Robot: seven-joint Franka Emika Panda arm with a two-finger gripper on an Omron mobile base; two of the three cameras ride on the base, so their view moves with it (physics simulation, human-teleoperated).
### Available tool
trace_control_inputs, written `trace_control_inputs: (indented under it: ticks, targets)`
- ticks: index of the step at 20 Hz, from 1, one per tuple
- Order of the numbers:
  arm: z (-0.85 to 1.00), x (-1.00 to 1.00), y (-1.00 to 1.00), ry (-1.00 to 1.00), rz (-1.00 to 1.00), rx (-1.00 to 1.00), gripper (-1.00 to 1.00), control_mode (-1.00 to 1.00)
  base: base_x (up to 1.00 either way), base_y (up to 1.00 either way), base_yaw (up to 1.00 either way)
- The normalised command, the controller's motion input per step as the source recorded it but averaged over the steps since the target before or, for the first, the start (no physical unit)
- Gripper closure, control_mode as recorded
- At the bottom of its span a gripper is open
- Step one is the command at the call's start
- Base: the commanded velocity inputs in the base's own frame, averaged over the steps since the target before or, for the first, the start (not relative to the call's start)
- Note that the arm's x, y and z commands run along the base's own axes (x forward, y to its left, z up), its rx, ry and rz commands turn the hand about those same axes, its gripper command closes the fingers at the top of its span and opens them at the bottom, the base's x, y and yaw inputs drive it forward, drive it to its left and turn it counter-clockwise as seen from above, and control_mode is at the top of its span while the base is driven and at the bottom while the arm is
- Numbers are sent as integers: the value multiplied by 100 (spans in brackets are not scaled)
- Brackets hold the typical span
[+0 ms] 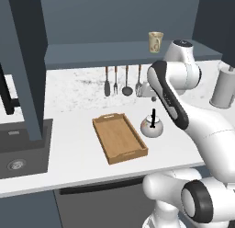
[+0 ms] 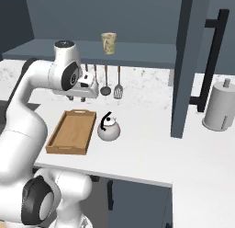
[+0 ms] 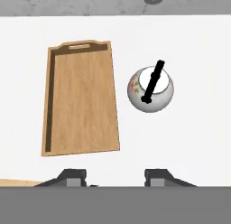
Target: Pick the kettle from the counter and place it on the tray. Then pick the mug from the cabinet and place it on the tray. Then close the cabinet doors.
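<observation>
Tool hanging over the desk, kettle and tray waiting below

The tray (image 1: 120, 138) is lying nearest on the white desk (image 1: 78, 153), with the kettle (image 1: 151, 126) sitting just beside its right rim, not touching; the tool (image 3: 115, 177) is hovering above them, fingers parted about halfway and gripping nothing. Farther back, utensils (image 1: 121, 82) are hanging on the wall and a grey canister (image 1: 224, 88) is standing off right. Beyond, the mug (image 1: 155, 41) is resting on the cabinet (image 1: 92, 53) shelf, and an open cabinet door (image 2: 189, 61) is jutting out over the desk.
</observation>
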Motion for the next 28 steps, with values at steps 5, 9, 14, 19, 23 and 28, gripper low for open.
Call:
trace_control_inputs:
  ticks: [5,9,14,19,23,28]
  targets:
    - [-11,-20,-20,-1,-2,2,-100,-100,0,0,0]
    - [-41,-35,-45,-4,-16,0,-100,-100,0,0,0]
    - [-55,-1,-26,0,-30,0,-100,-100,0,0,0]
    - [-50,44,-1,0,-25,1,-100,-100,0,0,0]
    - [-41,64,0,3,-15,1,-100,-100,0,0,0]
    - [-22,65,0,6,-3,0,-100,-100,0,0,0]
